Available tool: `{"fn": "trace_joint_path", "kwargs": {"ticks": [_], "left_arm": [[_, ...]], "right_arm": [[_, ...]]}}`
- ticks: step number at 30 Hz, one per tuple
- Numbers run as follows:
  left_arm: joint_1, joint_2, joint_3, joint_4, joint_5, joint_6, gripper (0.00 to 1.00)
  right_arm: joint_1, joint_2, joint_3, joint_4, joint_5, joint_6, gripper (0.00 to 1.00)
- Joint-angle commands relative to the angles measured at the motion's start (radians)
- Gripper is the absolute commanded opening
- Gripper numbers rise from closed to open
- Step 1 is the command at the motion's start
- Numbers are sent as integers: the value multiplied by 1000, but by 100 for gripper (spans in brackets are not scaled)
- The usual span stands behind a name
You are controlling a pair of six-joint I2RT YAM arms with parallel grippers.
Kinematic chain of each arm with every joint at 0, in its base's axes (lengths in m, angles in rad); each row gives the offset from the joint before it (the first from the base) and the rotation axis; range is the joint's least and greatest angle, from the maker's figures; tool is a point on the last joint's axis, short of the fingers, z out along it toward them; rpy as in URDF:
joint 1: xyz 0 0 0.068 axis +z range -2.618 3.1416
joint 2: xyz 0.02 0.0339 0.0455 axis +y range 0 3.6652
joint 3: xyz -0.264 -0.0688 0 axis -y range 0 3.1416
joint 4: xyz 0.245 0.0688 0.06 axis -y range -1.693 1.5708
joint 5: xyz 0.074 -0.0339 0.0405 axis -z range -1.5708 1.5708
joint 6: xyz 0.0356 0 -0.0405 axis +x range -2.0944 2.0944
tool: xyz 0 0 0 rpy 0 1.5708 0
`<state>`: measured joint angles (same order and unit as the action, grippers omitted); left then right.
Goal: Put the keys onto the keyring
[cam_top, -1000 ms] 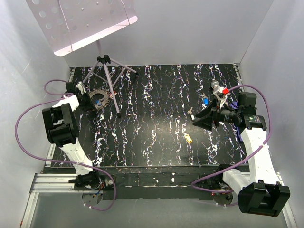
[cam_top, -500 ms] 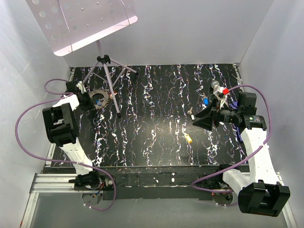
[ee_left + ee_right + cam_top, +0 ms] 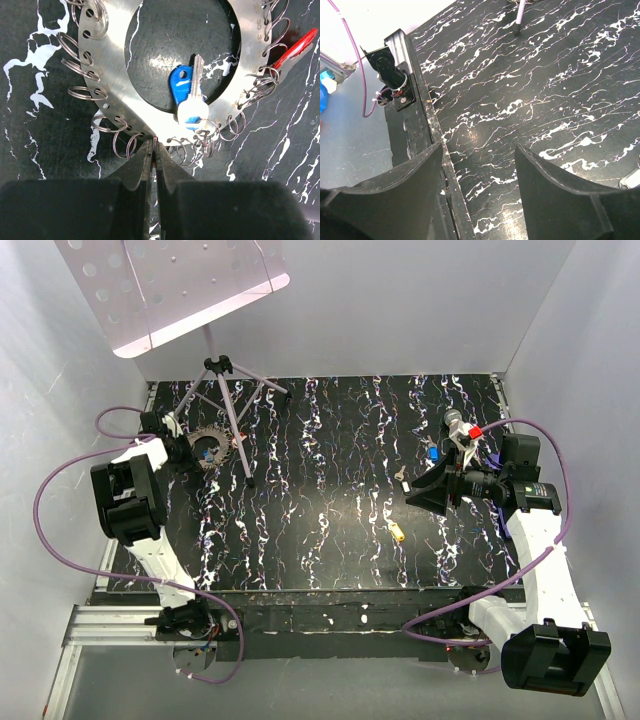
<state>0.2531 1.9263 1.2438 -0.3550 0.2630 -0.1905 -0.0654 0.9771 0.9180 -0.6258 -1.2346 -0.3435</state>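
A round metal disc (image 3: 105, 95) carries several wire keyrings (image 3: 80, 92) round its rim; in the top view it lies at the far left (image 3: 212, 436). A blue-headed key (image 3: 180, 86) and a pale-headed key (image 3: 192, 114) lie at its central hole, and a red key (image 3: 296, 44) lies at its right edge. My left gripper (image 3: 154, 146) (image 3: 188, 452) is shut on one thin keyring at the disc's near rim. My right gripper (image 3: 422, 490) (image 3: 479, 150) is open and empty above the table. Loose yellow (image 3: 397, 532), silver (image 3: 400, 476) and blue (image 3: 432, 452) keys lie near it.
A tripod stand (image 3: 228, 390) with a perforated plate (image 3: 170, 285) stands just behind the disc. A grey cylindrical object (image 3: 454, 420) lies by the loose blue key. White walls enclose the table. The table's near edge rail (image 3: 420, 125) shows in the right wrist view.
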Motion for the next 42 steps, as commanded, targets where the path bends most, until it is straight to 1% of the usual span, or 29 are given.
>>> {"fn": "trace_joint_path", "kwargs": {"ticks": [1,4,10,15,18,23,26,27,29,31,33,36,37,40,41,42], "left_arm": [[-3,-49,20,-6,-8,11,0],[-2,-127,-7,16,-53,20,0],[-9,-376,-118,76,-139,42,0],[-83,-559,-197,77,-205,91,0],[-129,-651,-208,24,-232,126,0],[-192,-820,-237,-53,-217,155,0],[-238,-910,-253,-97,-145,177,0],[-283,-931,-256,-108,-112,186,0],[-328,-960,-261,-134,-50,187,0],[-379,-978,-264,-150,13,218,0],[-455,-984,-262,-154,77,232,0],[-570,-962,-239,-167,102,258,0],[-606,-951,-230,-171,90,266,0],[-728,-903,-189,-173,85,307,0],[-770,-883,-175,-168,82,316,0],[-800,-863,-161,-168,84,333,0]], "right_arm": [[-4,0,-7,14,-26,-9,68],[-2,5,-8,14,-26,-9,68],[-4,0,-5,6,-28,-18,68],[-4,-2,-5,-8,-35,-38,68],[-2,2,-7,-29,-49,-66,68],[-2,3,-4,-80,-71,-138,68],[-2,6,-2,-132,-103,-207,68],[-4,11,-2,-164,-117,-248,67],[-4,15,4,-228,-140,-337,67],[-2,23,15,-313,-155,-452,67],[-4,31,21,-386,-164,-582,68],[-2,46,24,-491,-181,-745,69],[-4,57,28,-543,-192,-815,69],[1,107,44,-838,-216,-1223,74],[1,133,48,-912,-216,-1352,75],[4,159,54,-967,-217,-1438,74]]}}
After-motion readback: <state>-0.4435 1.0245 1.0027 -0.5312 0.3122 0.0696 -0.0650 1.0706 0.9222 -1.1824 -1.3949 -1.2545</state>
